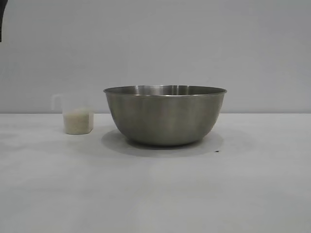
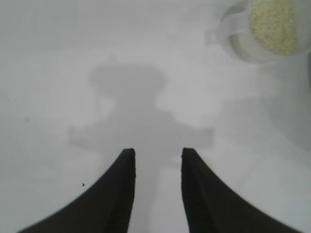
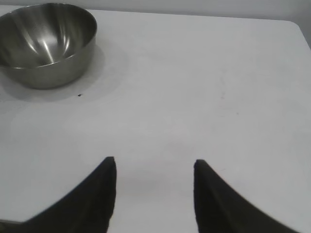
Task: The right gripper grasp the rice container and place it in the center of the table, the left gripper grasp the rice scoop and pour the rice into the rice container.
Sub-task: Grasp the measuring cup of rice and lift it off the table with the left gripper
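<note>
Already the rice container (image 1: 165, 116) stands mid-desk (image 1: 155, 194), empty, with the rice scoop (image 1: 77, 120) just beside it on the left arm's side, upright and holding rice (image 2: 273, 24). Left gripper (image 2: 157, 154) hovers apart from the scoop, fingers parted and empty; right gripper (image 3: 154, 162) likewise gapes, empty, well back from the container.

You see little of the robot here. The left gripper (image 2: 158, 155) shows as two matte black fingers (image 2: 116, 199) rising from the bottom edge, broad at the base, curving to narrow tips, inner faces finely ribbed. The right gripper (image 3: 154, 164) looks alike: two black tapered fingers (image 3: 95, 199), plain, without markings or cables.
</note>
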Robot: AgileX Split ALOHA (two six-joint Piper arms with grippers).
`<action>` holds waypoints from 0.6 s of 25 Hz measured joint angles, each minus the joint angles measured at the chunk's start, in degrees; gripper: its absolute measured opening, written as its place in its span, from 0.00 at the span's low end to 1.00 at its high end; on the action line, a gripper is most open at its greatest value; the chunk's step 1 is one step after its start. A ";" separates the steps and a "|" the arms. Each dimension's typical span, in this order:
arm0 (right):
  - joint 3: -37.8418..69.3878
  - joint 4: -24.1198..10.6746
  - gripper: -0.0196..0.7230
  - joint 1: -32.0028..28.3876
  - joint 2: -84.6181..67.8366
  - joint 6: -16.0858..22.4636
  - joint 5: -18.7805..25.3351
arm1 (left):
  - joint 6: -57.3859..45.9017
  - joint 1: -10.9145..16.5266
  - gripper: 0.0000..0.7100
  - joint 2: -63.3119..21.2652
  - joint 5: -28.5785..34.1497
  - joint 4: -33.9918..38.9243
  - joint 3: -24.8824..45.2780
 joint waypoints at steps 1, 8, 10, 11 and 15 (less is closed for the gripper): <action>0.00 0.00 0.45 0.00 0.00 0.00 0.00 | -0.09 0.00 0.33 0.00 -0.99 0.00 0.00; 0.00 0.00 0.45 0.00 0.00 0.00 0.00 | -1.56 0.00 0.33 0.00 -9.39 0.13 0.14; 0.00 0.00 0.45 0.00 0.00 0.00 0.00 | -1.68 0.00 0.33 0.25 -12.10 0.13 0.34; 0.00 0.00 0.45 0.00 0.00 0.00 0.00 | -1.82 0.00 0.33 0.53 -13.10 0.13 0.34; 0.00 0.00 0.45 0.00 0.00 0.00 0.00 | -2.76 0.00 0.33 2.51 -17.55 0.13 0.39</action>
